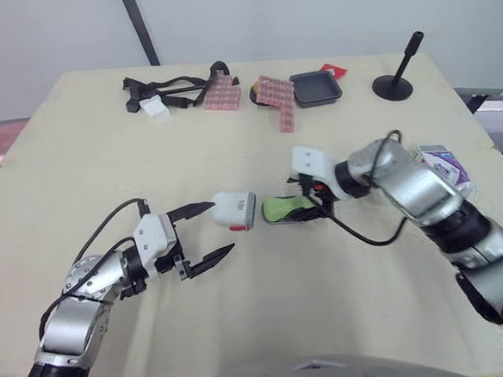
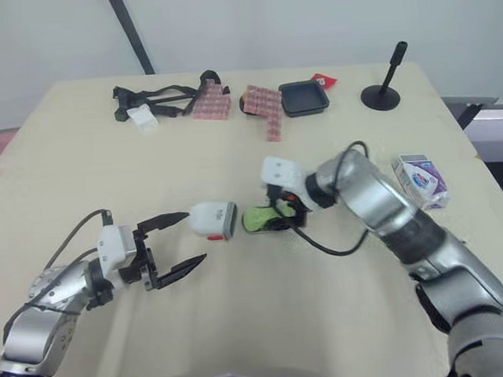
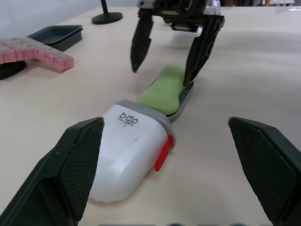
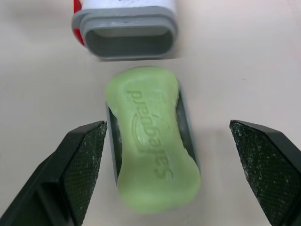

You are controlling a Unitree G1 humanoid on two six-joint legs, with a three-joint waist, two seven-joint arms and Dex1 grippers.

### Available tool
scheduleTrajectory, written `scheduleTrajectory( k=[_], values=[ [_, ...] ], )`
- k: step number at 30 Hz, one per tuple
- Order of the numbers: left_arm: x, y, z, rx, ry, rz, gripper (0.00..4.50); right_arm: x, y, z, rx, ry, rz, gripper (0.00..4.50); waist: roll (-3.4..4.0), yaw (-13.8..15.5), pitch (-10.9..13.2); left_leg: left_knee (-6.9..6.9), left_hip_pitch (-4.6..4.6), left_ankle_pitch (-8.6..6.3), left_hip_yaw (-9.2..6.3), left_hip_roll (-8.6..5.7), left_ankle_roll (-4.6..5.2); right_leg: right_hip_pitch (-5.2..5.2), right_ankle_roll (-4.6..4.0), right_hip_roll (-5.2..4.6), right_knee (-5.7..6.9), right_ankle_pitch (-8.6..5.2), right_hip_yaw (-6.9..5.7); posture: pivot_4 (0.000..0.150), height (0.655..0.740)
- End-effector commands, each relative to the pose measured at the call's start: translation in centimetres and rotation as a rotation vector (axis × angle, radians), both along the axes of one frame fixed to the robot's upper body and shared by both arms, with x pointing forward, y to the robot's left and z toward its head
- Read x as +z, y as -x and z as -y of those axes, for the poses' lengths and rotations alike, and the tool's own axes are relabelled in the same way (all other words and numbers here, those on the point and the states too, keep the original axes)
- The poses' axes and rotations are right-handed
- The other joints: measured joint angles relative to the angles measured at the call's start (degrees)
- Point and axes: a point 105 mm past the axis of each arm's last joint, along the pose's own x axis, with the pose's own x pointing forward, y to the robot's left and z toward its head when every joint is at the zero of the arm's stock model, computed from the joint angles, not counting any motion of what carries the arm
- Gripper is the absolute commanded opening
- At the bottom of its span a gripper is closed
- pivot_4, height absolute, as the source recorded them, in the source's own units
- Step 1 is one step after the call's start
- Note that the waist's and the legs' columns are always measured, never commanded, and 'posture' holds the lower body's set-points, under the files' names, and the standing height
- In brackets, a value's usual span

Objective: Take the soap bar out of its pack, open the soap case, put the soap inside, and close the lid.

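Near the middle of the desk [image 1: 102, 147], the green soap bar [image 4: 153, 141] is lying on what seems to be the case's grey tray [image 4: 185, 122], the right gripper [image 4: 168, 129] straddling it wide apart — gripping nothing — while the left gripper [image 1: 221, 228], equally wide and empty, is facing the white shell [image 1: 234, 209] alongside.

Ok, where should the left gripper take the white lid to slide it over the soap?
Take the white lid across its two narrow sides, near the rounded closed end, behind the red latch. Come from that closed end, where the open left gripper flanks it: its mouth faces the soap, so that end should probably stay free.
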Motion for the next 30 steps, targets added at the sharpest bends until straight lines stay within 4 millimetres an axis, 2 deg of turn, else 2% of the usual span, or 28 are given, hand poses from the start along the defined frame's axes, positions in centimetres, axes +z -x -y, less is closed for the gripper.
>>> scheduleTrajectory(
  k=[1,4,8,13,20,30],
  values=[
    [0.7,-0.9,-0.5,0.016,-0.022,0.049,4.5,1.8,1.3,0.4,-0.01,-0.158,0.039,4.48,0.0,-0.04,0.0,0.0,0.0,0.0,0.0,0.0,-0.01,0.0,0.0,0.0,0.0,0.0,0.0,0.15,0.74],
    [0.8,-1.1,-0.6,0.023,-0.02,0.05,4.5,1.7,1.8,0.6,-0.02,-0.183,0.026,4.48,0.01,-0.8,0.0,0.01,0.06,-0.01,0.02,0.0,-0.02,0.0,0.0,0.02,0.06,0.0,0.06,0.15,0.74],
    [0.9,-2.2,-0.9,-0.036,-0.062,0.039,4.5,-0.4,4.4,4.0,-0.094,-0.284,0.048,4.48,-0.16,0.3,-0.1,-0.07,0.11,0.01,-0.06,0.1,-0.07,0.09,-0.02,0.03,-0.03,-0.01,-0.03,0.15,0.74],
    [0.4,-2.8,-1.2,-0.144,-0.16,0.02,4.5,-1.7,5.5,6.2,-0.165,-0.328,0.118,4.48,-0.22,-0.45,-0.12,-0.02,0.08,-0.03,0.03,0.0,0.02,0.08,0.0,-0.11,-0.08,0.0,0.08,0.15,0.74],
    [0.7,-4.4,-0.7,-0.252,-0.235,-0.01,4.5,-2.6,6.7,7.2,-0.211,-0.414,0.188,4.48,-0.21,-0.91,-0.12,-0.07,0.2,0.0,0.04,0.04,0.05,0.11,-0.02,-0.09,0.02,-0.02,0.06,0.15,0.74],
    [0.8,-6.3,0.0,-0.397,-0.419,0.034,4.5,-3.9,8.3,8.4,-0.26,-0.482,0.214,4.48,-0.22,-0.7,-0.13,-0.05,0.09,-0.02,-0.01,0.01,0.12,0.1,-0.02,-0.13,-0.03,-0.02,0.01,0.15,0.74]
  ],
)
